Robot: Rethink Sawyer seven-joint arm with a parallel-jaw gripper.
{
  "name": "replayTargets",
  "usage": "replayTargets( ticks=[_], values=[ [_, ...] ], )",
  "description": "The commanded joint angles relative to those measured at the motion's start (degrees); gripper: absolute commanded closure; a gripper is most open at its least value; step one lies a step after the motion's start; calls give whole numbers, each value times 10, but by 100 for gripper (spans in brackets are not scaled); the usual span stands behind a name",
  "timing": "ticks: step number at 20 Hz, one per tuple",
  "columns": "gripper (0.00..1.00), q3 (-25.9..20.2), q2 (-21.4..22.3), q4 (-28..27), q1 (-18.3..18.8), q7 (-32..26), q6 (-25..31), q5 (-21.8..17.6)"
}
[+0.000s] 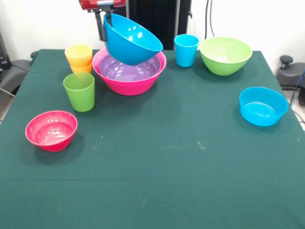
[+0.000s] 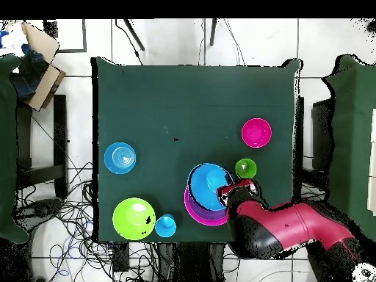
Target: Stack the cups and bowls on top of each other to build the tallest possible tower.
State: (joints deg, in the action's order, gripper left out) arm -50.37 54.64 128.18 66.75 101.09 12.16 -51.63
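Front view, held piece: your jaws (image 1: 106, 19) are clamped on the rim of the large blue bowl (image 1: 131, 40), which hangs tilted, its mouth turned up and toward the picture's right.
Front view, key relation: the blue bowl hangs just above the purple bowl (image 1: 128, 70), nested inside the large pink bowl (image 1: 128, 81); the grip sits on the rim at the picture's left, so the bowl's body lies to the right of and below the jaws. You would likely need to level it before letting go.
Front view, other pieces: yellow cup (image 1: 78, 55) sits in the orange cup (image 1: 83, 68); green cup (image 1: 79, 91), red-pink bowl (image 1: 51, 130), blue cup (image 1: 186, 50), light green bowl (image 1: 225, 55) and light blue bowl (image 1: 263, 106) stand apart.
Front view, surface: dark green cloth surface (image 1: 157, 176), bare in the near half.
Overhead view, arm: the red arm (image 2: 286, 228) reaches in from the lower right; the blue bowl covers most of the pink one.
Overhead view, room: cables (image 2: 73, 220) lie on the tiled floor, and a cardboard box (image 2: 40, 62) sits at upper left.
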Motion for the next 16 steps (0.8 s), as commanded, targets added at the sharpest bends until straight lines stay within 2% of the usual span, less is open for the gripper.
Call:
replayTargets(
  ticks=[1,4,5,9,16],
  values=[
    [100,10,12,53,-27,-1,-25,-49],
    [100,7,17,56,-27,-2,-19,-46],
    [0,8,18,56,-27,-3,-16,-46],
    [0,-5,25,57,-24,0,-24,-34],
    [0,-37,39,56,-22,-16,6,8]
  ],
)
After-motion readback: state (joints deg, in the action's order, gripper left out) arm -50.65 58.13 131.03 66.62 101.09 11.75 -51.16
